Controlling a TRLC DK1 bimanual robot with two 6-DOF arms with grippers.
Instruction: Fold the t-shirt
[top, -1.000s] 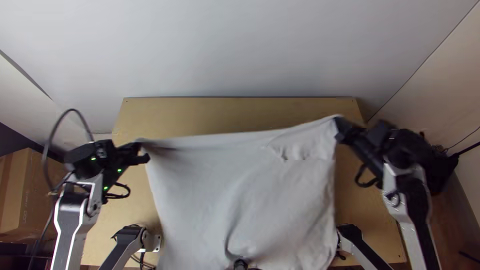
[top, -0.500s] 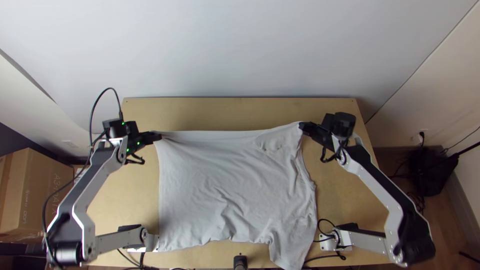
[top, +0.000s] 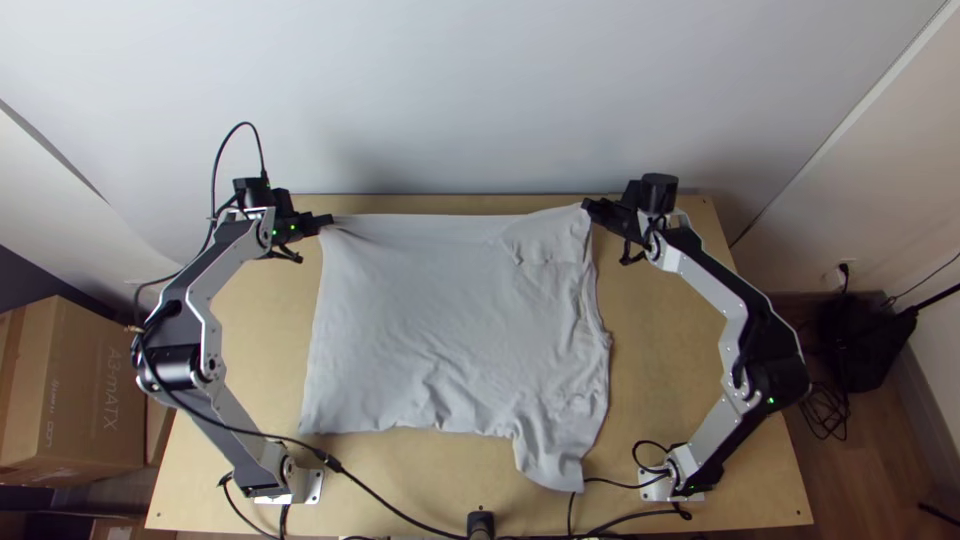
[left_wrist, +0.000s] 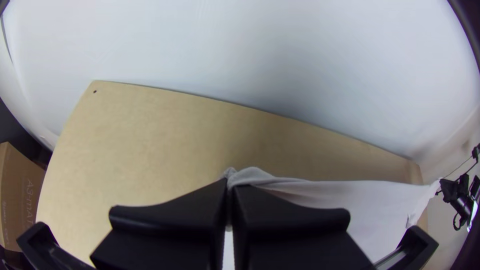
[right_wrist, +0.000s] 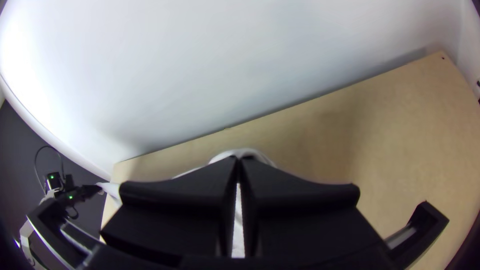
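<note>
The pale grey t-shirt (top: 450, 330) is stretched between both grippers in the top view, its body spread over the table and its near edge uneven, hanging lower at the right. My left gripper (top: 325, 221) is shut on its far left corner; in the left wrist view cloth bunches between the tips of the left gripper (left_wrist: 230, 186). On the far right corner my right gripper (top: 590, 207) is shut, and a fold of the t-shirt (right_wrist: 242, 152) shows at the tips of the right gripper (right_wrist: 239, 161).
The wooden table (top: 670, 390) reaches beyond the cloth on both sides, with the pale wall (top: 480, 90) behind its far edge. A black cable (top: 390, 505) crosses the near left part. Cardboard boxes (top: 75, 400) stand off the table's left side.
Both grippers have moved toward the table's far edge, carrying the t-shirt's far corners along, and closer together. The near edge has slid away from the table's near edge, and the cloth has come down lower.
</note>
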